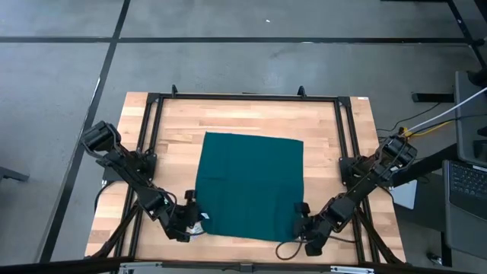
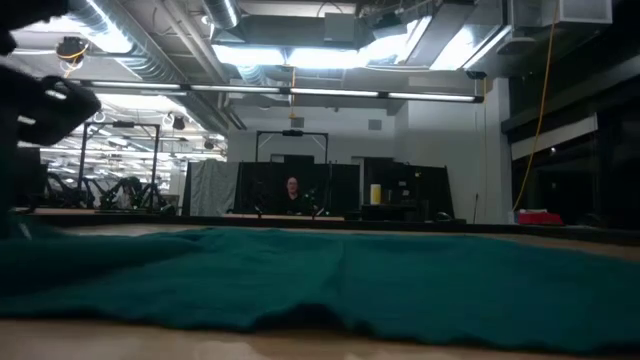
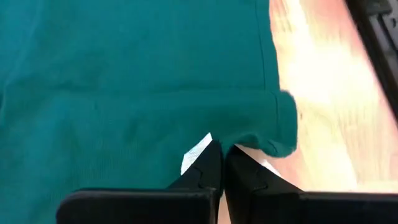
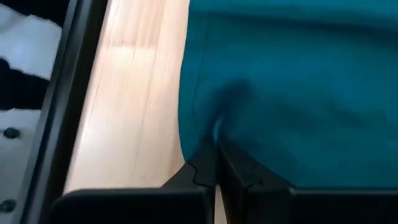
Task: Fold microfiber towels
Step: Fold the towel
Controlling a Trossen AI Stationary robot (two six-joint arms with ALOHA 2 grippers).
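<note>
One teal towel [image 1: 249,185] lies spread flat near the middle of my wooden table [image 1: 251,118], and I count two arms, one at each of its near corners. From above, the towel looks roughly square, one layer, with faint crease lines across it. Its far edge runs clear of the dark metal frame [image 1: 243,97] that borders the tabletop, with bare wood showing on the far side and along both flanks.

My left gripper [image 1: 192,218] sits at the near left corner of the towel. In the left wrist view its fingers [image 3: 205,171] are pressed together on the cloth's edge, right where a small white tag [image 3: 196,151] sticks out, and the corner beside them is slightly bunched and curled up.

My right gripper [image 1: 303,222] sits at the near right corner. In the right wrist view its fingers [image 4: 202,165] are likewise pinched together on the towel's edge, with a small pucker in the cloth just ahead of them and bare wood alongside.

Both arms reach in from the middle of the table's left and right sides, crossing the side rails of the frame. A loose cable [image 1: 288,248] loops on the wood next to the right gripper. At table height, the towel fills the foreground as a low rumpled band, and one person [image 2: 291,193] sits far back in the room.
</note>
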